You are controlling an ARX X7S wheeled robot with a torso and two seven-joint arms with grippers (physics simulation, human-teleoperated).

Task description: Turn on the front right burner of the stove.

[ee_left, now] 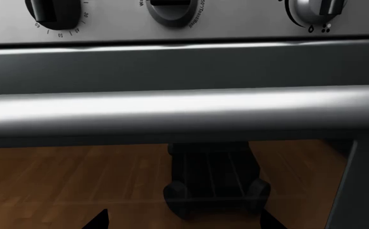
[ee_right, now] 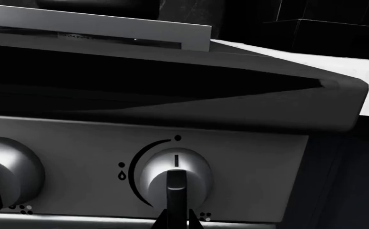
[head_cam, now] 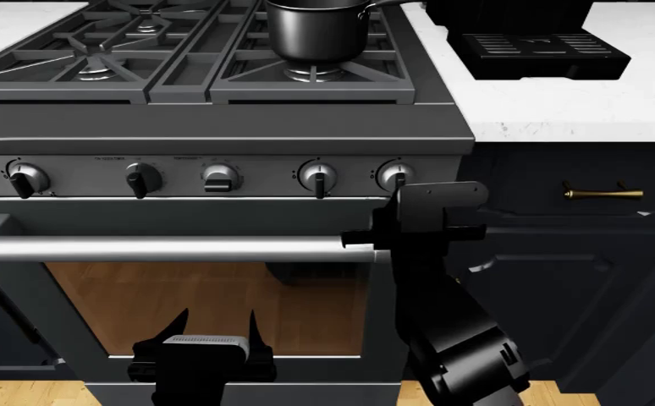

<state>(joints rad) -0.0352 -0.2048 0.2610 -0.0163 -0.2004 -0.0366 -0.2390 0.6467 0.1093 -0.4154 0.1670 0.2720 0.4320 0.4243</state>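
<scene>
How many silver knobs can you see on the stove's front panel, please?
5 whole: far left, black-handled, centre, right, rightmost by the right tool. Another is cut off at the left edge.
</scene>
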